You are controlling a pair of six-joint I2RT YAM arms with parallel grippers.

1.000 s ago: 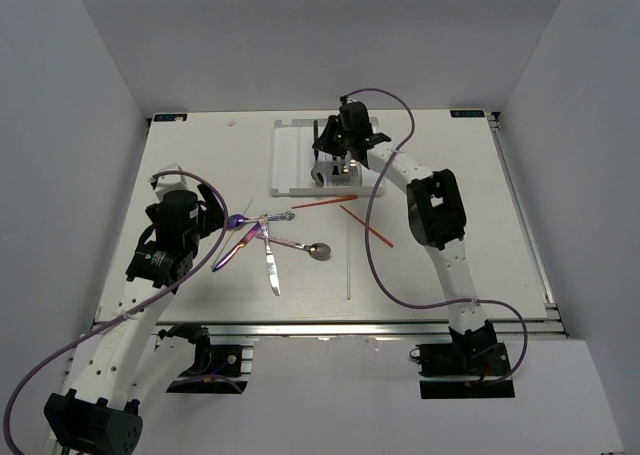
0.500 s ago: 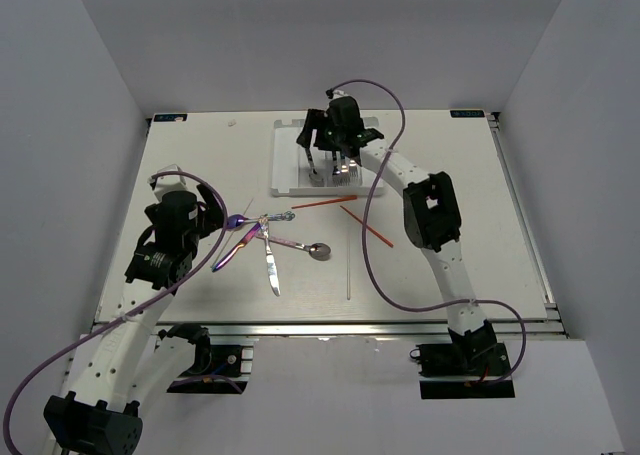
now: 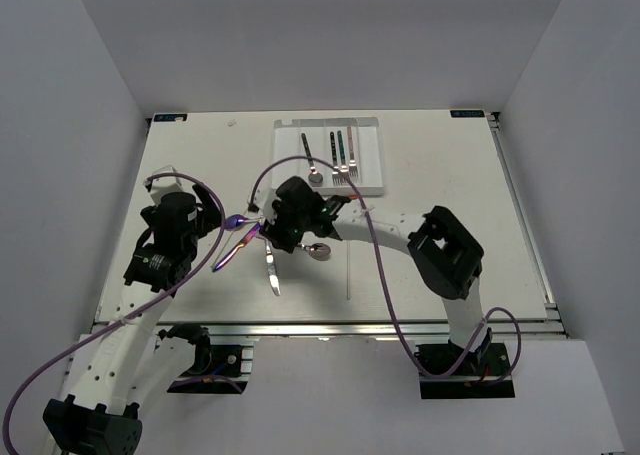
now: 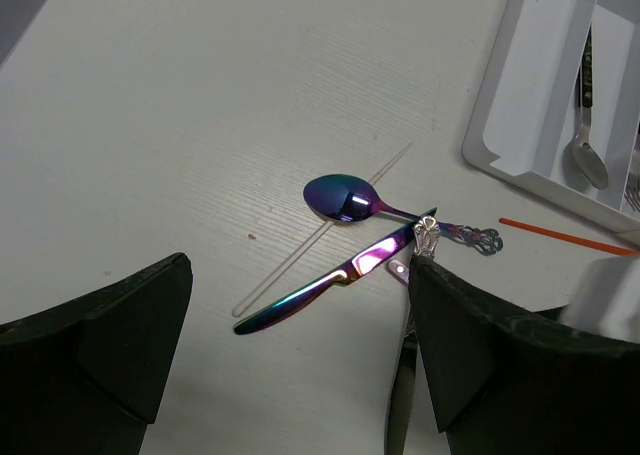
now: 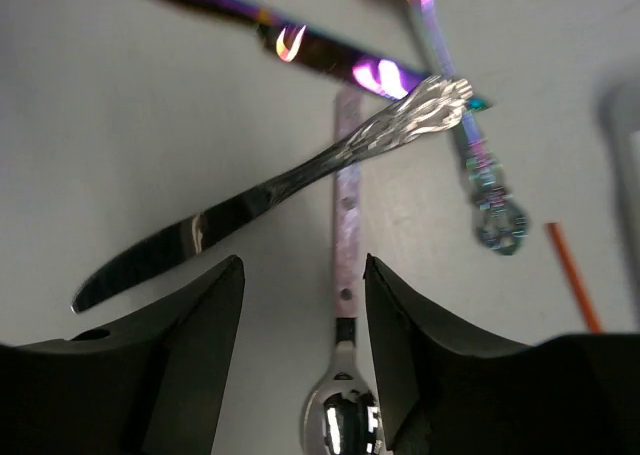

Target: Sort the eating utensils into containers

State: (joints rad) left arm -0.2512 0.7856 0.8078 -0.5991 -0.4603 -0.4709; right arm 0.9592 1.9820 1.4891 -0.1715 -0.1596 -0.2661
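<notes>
Stretched leftward, right end effector (image 5: 302, 295) hangs parted over silver spoon (image 5: 347, 235); left end effector (image 4: 300, 320) gapes.

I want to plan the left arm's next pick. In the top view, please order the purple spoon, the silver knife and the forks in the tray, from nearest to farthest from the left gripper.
1. purple spoon: just right of the left gripper.
2. silver knife: farther right, toward the near side.
3. forks: inside the white tray, at the far side.
</notes>
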